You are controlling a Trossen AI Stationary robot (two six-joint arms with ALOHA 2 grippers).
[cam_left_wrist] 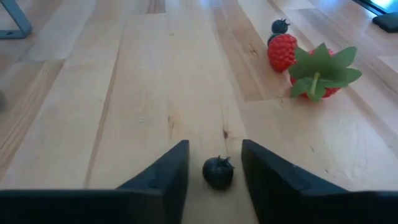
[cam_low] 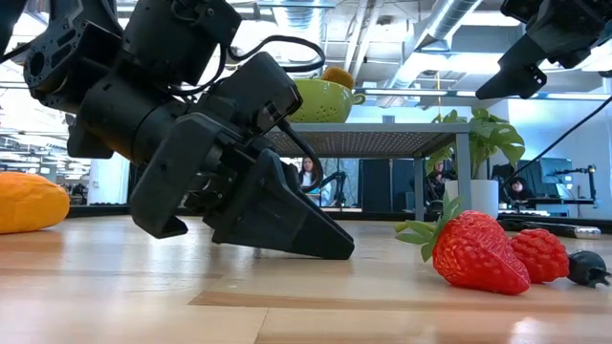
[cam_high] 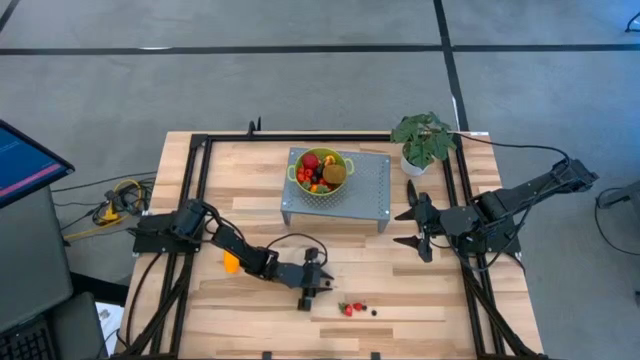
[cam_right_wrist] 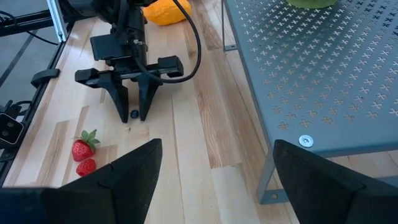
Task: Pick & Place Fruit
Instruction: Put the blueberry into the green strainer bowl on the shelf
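Small dark round berry [cam_left_wrist: 218, 173] on tabletop [cam_left_wrist: 155, 93], lying between the parted jaws of left gripper [cam_left_wrist: 214, 171]; berry not visibly touched by either finger [cam_left_wrist: 165, 174], not clenched. Large red strawberry with green leafy cap [cam_left_wrist: 317, 78], smaller red bumpy berry [cam_left_wrist: 282, 52] and second dark berry [cam_left_wrist: 280, 26] clustered farther along the same light wooden planks, strawberry's cap end turned toward the left gripper. Green colander bowl [cam_high: 320, 172] on grey perforated metal stand [cam_high: 365, 185], holding red round fruit [cam_high: 310, 161], brown-green oval [cam_high: 334, 173], small red and orange pieces. Orange-yellow long fruit [cam_high: 231, 262] flat beside left arm. Right gripper [cam_high: 418, 228] raised beside stand, jaws spread wide, released. Grey floor around; office room beyond.
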